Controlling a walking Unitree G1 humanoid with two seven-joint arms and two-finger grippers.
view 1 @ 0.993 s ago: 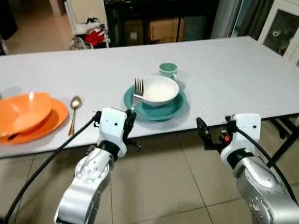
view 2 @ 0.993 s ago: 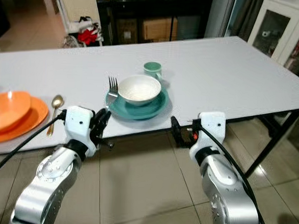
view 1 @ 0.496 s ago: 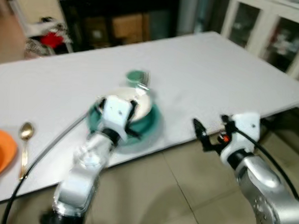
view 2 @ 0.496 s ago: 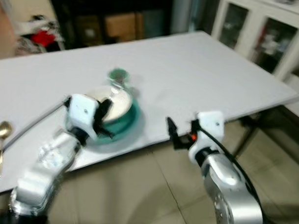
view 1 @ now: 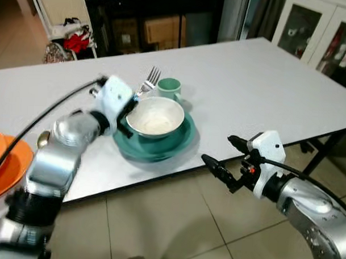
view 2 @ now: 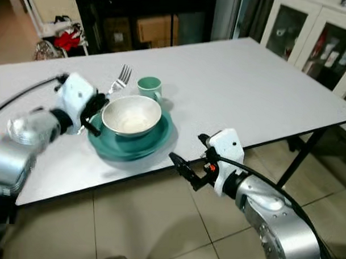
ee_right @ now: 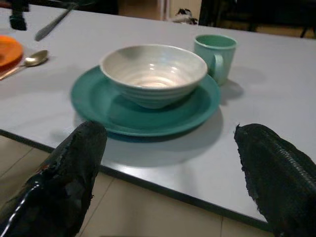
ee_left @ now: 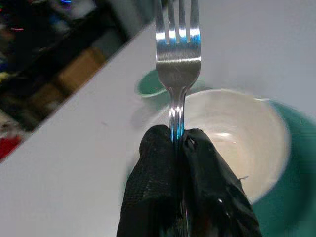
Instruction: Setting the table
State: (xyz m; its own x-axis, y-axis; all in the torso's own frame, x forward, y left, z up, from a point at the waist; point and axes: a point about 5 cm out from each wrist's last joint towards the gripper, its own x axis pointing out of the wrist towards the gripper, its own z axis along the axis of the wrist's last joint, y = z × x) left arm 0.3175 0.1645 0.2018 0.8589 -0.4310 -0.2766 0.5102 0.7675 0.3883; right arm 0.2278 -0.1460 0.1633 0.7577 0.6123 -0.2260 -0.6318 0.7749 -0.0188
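White bowl, seemingly empty, sits on teal plate

home dining room | white table set with crockery | glass-door cabinet | tiled floor

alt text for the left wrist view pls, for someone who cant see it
The left hand grips a silver fork by its handle between two black fingers, tines pointing away from the camera. Behind it sit a white bowl on a teal plate and a small green cup, all on a white table.
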